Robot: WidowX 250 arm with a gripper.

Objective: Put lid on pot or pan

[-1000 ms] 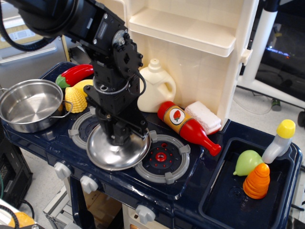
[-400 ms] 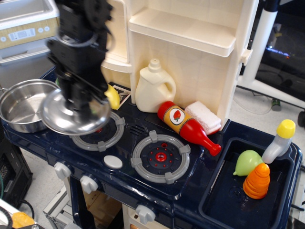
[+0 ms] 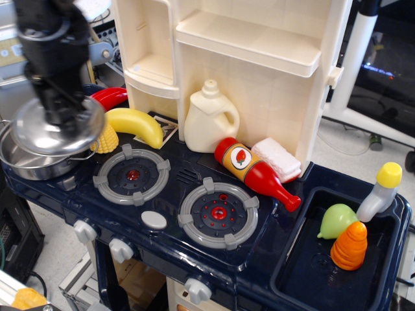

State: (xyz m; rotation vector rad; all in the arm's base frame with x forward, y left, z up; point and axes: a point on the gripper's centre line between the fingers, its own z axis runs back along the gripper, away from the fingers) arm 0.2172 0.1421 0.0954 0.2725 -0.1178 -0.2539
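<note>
Pincer (image 3: 63, 111): gripping the lid at its centre, blurred.
Lid (image 3: 58, 127): hanging under the pincer, hovering tilted over the pot (image 3: 32, 162).
Pot: sitting at the counter's (image 3: 175, 178) left edge.

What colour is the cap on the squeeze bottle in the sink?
Yellow; the squeeze bottle shows clearly in the observation.image view.

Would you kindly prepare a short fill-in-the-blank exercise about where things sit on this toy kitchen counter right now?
1. The round shiny steel lid, held by the black gripper, hangs above the shallow steel ____.
2. The yellow plastic banana lies beside the toy ____ cob.
3. The red ketchup bottle lies on its ____.
4. The orange ridged cone stands in the dark blue ____.

Missing words: pot; corn; side; sink
</note>
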